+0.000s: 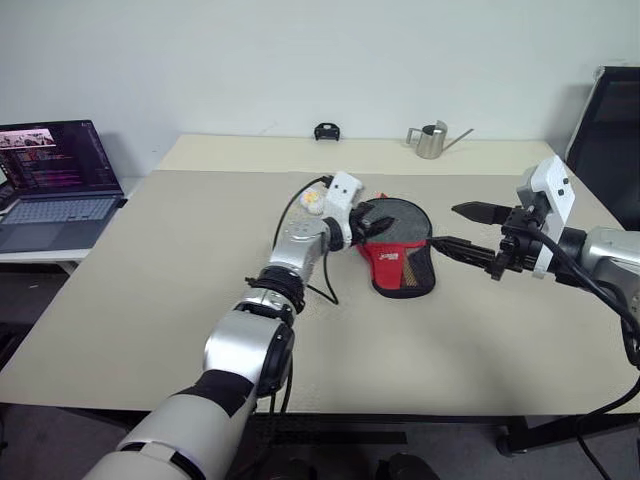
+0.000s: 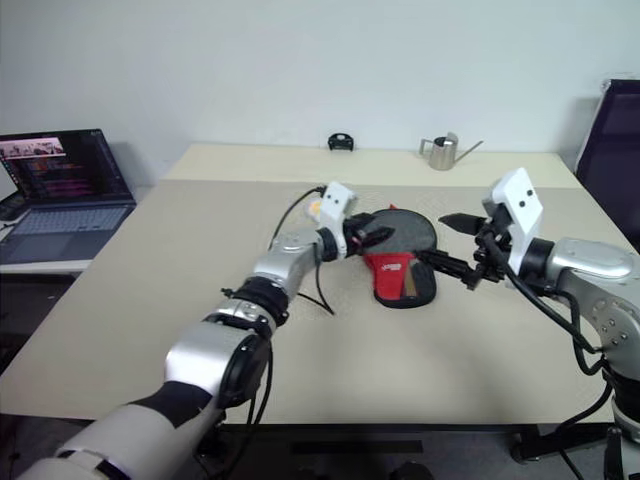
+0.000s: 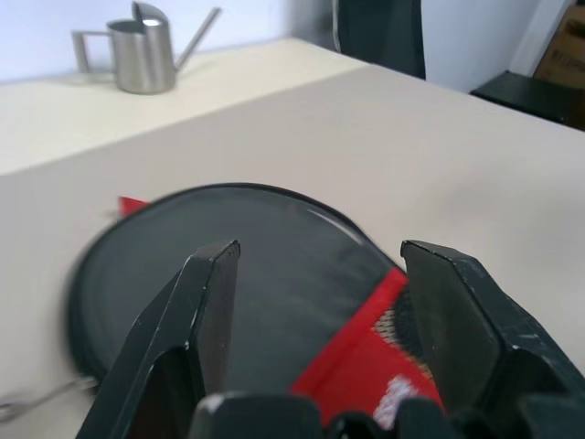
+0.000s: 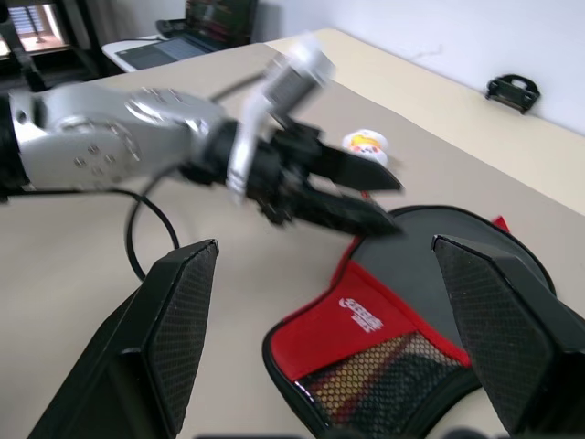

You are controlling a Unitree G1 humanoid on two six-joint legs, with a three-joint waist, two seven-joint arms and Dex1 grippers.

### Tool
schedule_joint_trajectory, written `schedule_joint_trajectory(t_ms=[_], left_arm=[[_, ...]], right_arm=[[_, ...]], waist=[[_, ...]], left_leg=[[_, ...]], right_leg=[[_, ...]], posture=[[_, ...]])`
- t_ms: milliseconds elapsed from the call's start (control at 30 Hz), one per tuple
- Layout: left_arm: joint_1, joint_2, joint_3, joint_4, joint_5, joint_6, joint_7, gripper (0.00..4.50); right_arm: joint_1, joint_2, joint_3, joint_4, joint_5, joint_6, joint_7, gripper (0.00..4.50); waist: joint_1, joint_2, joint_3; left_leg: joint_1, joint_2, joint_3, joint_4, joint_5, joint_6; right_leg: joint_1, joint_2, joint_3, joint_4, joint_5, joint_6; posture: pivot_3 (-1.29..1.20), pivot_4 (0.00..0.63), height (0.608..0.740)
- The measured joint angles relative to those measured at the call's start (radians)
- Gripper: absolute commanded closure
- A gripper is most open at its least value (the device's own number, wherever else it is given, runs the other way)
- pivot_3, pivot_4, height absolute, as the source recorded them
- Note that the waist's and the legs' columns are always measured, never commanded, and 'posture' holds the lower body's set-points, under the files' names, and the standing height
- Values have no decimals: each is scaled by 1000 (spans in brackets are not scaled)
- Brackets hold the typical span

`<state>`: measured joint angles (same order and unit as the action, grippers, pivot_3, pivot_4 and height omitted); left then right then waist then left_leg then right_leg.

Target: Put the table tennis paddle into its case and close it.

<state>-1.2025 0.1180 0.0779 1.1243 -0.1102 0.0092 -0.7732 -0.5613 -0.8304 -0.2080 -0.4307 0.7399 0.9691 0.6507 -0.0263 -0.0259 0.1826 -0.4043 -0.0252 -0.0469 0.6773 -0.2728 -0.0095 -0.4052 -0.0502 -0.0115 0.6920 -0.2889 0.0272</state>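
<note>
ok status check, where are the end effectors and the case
Left end effector open, empty, over the case's round end. Right end effector open, empty, just right of the case. Case flat on table. Small charm on its zipper pull, not blocking.

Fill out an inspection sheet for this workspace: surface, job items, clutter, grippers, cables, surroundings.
Surface: beige table, a second lighter table butted behind it.
Job's things: the case lies flat near the middle, black round part, red panel and mesh pocket up, a small white-yellow charm on its zipper pull. Whether the paddle is inside, and whether the zipper is shut, cannot be told.
Clutter: a metal watering can and a small black object on the rear table.
Grippers: left gripper open over the case's round end; right gripper open, off the case to its right.
Cables: a black cable loops from the left wrist onto the table.
Surroundings: open laptop on a side desk, dark chair, white wall.
</note>
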Motion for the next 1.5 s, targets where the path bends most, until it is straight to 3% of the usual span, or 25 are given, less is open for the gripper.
schedule_joint_trajectory(t_ms=[133, 200, 233, 267, 367, 600, 967, 1400, 1500], left_arm=[[72, 74, 7, -118, -44, 20, -147, 1418], [155, 134, 2, -266, -96, 91, -280, 1418], [196, 177, 2, -334, -121, 129, -331, 1418], [229, 220, 4, -399, -135, 163, -357, 1418], [266, 289, 14, -523, -164, 227, -371, 1418], [356, 338, 13, -726, -203, 330, -350, 1418], [380, 367, 4, -825, -246, 402, -340, 1418], [379, 389, -2, -831, -247, 403, -353, 1418], [379, 391, -2, -831, -247, 403, -353, 1418]], right_arm=[[0, 26, 24, 65, -46, -1, -31, 419], [-8, 57, 67, 121, -83, -5, -50, 419], [-9, 73, 94, 167, -109, -7, -64, 50], [-16, 99, 119, 224, -143, -16, -81, 8], [-39, 153, 171, 341, -216, -42, -108, 8], [-174, 280, 243, 649, -392, -217, -161, 8], [-301, 375, 288, 1067, -576, -443, -132, 8], [-443, 420, 291, 1323, -671, -503, -64, 8], [-453, 426, 295, 1353, -684, -525, -46, 589]], waist=[[1, 0, 0], [-8, 0, 0], [-9, 0, 0], [-12, 0, 0], [-4, 1, 0], [-1, 1, 0], [-8, 1, 0], [-10, 1, 0], [-10, 1, 0]], left_leg=[[0, 0, 0, 0, 0, 0], [0, 1, 1, 0, 2, -3], [1, 1, 1, 0, 2, -4], [1, 1, 1, 0, 2, -3], [1, 1, 0, 0, 1, -2], [1, 0, 1, 1, 1, -2], [2, 1, 2, 1, 2, -3], [4, 1, 3, 1, 2, -3], [4, 1, 3, 1, 2, -3]], right_leg=[[0, 0, 0, 0, 0, 0], [0, 0, 1, 0, 0, 0], [0, 1, 2, 1, 0, 0], [0, 1, 2, 1, 0, 0], [0, 1, 2, 2, 0, 0], [0, 0, 2, 2, 0, 0], [0, 0, 2, 4, 0, 0], [0, 0, 3, 5, 0, 0], [0, 0, 3, 5, 0, 0]], posture=[[0, 150, 740], [0, 150, 740], [0, 150, 740], [0, 150, 740], [0, 150, 740], [0, 150, 740], [0, 150, 740], [0, 150, 740], [0, 150, 740]])
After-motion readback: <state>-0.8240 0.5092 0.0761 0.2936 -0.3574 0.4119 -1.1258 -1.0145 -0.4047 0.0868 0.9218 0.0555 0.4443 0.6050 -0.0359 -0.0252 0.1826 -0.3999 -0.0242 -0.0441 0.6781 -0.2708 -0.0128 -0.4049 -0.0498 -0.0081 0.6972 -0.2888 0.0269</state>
